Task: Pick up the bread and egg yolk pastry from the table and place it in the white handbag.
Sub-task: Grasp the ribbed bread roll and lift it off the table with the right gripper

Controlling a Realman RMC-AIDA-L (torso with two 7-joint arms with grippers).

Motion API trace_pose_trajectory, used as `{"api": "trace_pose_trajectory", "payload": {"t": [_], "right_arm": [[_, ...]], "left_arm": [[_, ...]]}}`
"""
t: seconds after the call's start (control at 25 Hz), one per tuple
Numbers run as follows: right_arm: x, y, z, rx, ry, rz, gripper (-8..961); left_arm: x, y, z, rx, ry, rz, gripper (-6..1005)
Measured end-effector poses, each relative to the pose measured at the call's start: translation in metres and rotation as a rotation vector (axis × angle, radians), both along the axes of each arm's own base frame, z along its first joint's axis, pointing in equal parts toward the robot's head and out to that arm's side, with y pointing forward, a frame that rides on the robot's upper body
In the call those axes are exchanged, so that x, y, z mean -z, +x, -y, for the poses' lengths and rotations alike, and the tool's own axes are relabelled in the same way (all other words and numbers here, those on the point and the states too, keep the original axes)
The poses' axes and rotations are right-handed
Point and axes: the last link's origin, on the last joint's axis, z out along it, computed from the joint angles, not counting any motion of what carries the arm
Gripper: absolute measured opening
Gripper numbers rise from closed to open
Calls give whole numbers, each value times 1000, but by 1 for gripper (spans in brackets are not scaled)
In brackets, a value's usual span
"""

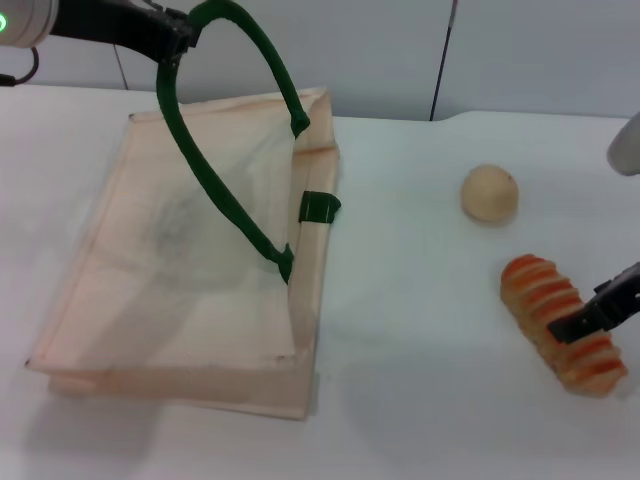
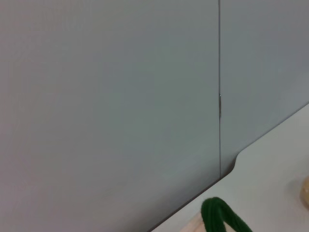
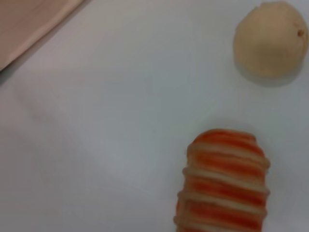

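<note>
The white handbag (image 1: 190, 270) lies flat on the table at the left. My left gripper (image 1: 172, 38) is shut on one of its dark green handles (image 1: 215, 190) and holds the loop up above the bag; the handle also shows in the left wrist view (image 2: 219, 217). The striped bread (image 1: 560, 322) lies at the right, near the table's front. My right gripper (image 1: 592, 315) is low over the bread's right side. The egg yolk pastry (image 1: 489, 193) sits behind the bread. The right wrist view shows the bread (image 3: 224, 183), the pastry (image 3: 270, 41) and a corner of the bag (image 3: 34, 24).
The white table (image 1: 410, 330) carries everything. A grey wall (image 1: 400, 50) stands behind it, with a vertical seam (image 2: 219, 96) in it. The bag's second green handle tab (image 1: 320, 207) lies at its right edge.
</note>
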Motion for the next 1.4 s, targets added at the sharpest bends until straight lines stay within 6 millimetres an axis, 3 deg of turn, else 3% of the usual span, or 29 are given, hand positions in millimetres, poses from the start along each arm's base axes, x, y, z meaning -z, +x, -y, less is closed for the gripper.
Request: {"api": "trace_pose_trajectory", "payload": {"t": [0.88, 1.4], "right_arm": [[22, 17, -9, 46, -20, 4, 783], [22, 14, -11, 36, -21, 39, 746]], "left_arm": [[3, 1, -1, 8, -2, 2, 120], [3, 1, -1, 8, -2, 2, 120]]}}
